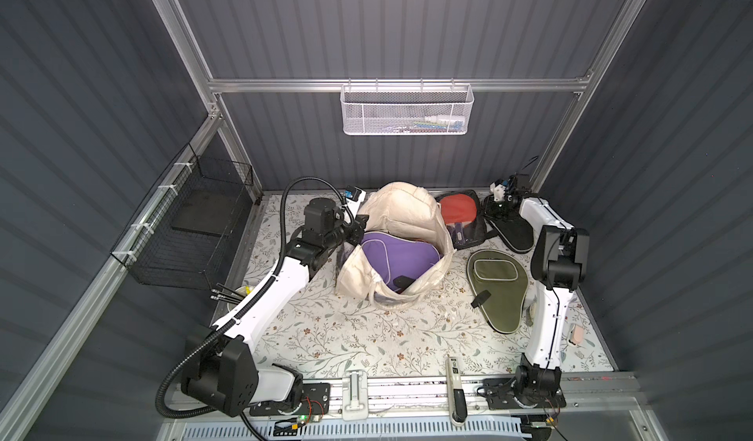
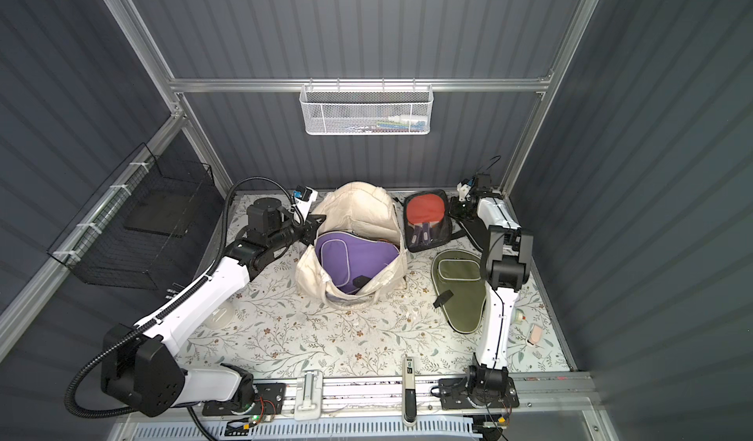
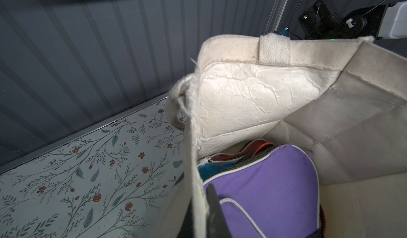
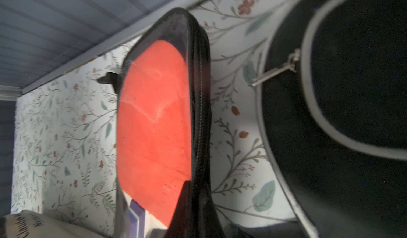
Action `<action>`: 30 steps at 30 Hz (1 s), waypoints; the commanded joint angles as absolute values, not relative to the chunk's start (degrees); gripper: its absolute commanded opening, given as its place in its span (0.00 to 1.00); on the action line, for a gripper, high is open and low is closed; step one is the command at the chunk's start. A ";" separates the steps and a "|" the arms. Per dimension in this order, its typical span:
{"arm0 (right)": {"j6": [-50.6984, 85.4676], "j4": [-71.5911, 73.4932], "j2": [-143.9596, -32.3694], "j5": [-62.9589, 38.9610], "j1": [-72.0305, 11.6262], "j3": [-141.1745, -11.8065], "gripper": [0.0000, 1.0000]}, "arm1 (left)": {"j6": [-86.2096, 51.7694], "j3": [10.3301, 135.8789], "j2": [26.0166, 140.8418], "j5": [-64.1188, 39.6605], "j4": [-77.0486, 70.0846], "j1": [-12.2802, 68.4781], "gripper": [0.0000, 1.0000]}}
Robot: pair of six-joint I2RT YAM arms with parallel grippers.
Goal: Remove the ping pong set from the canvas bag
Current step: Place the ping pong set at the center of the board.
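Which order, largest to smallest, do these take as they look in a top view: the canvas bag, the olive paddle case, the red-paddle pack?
1. canvas bag
2. olive paddle case
3. red-paddle pack

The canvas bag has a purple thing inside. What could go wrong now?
1. The left tool pinches only the thin rim of the canvas bag; if that slips, the wall may flop over the purple case.
2. The purple case lies on top of other cases, a blue case among them, so pulling it may drag them or the whole bag.
3. The olive case lies close beside the bag and could get bumped.
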State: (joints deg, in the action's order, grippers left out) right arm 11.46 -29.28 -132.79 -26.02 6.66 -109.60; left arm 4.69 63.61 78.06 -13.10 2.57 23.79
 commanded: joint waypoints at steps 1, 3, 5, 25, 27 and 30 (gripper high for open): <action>12.49 -33.66 -133.95 -22.79 6.58 -112.65 0.00 | 4.34 65.87 78.30 -15.14 -2.08 23.80 0.00; 12.33 -34.57 -134.63 -22.80 6.53 -113.65 0.04 | 4.25 65.89 78.44 -15.18 -2.27 23.82 0.00; 12.13 -34.80 -134.99 -22.44 6.54 -113.91 0.06 | 4.19 65.83 78.63 -15.21 -2.46 23.74 0.00; 11.73 -32.14 -118.82 -24.55 5.94 -103.61 0.88 | 3.74 63.71 74.92 -15.21 -2.51 23.81 0.00; 11.65 -32.64 -114.15 -24.03 5.37 -100.16 0.99 | 3.58 63.66 74.38 -15.42 -1.73 23.82 0.00; 11.18 -32.12 -105.16 -23.45 3.42 -91.92 0.99 | 2.57 62.82 73.04 -16.08 -1.59 23.77 0.00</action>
State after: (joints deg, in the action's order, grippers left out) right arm 11.73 -31.81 -110.93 -23.92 5.50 -96.92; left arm 3.75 62.98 76.73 -13.54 2.44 23.79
